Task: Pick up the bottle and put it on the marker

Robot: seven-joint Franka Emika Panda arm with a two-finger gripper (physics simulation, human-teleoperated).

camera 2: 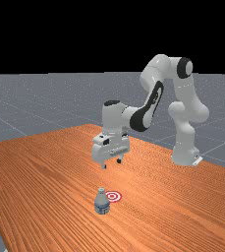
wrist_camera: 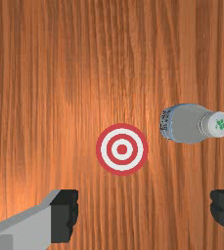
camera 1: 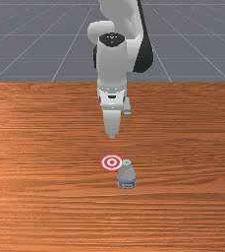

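Aloft over the wooden table point(camera 1: 35, 206), the gripper point(camera 2: 111, 164) is held with its fingers spread wide, nothing grasped between them. Below the hand and slightly ahead, the red-and-white marker point(wrist_camera: 122, 149) is seen flat on the wood. Farther out from the hand, past the marker and toward one finger's side, the bottle point(camera 1: 126, 177) is seen upright, just beside the target but not touching it. Should the hand be lowered straight down, the bottle would likely be missed; should the sideways offset be only half corrected, the cap point(wrist_camera: 221, 124) could be struck by a fingertip and the bottle toppled, perhaps across the marker. If it is gripped too high, the tapering shoulder could be squeezed free, and with so short a carry ahead, the centre rings could easily be overshot. Pale grey and smooth-looking, the bottle is topped by a white cap marked in green, narrowed at the neck, widened toward the base and ringed low down by a blue-tinged label point(camera 2: 102, 208).
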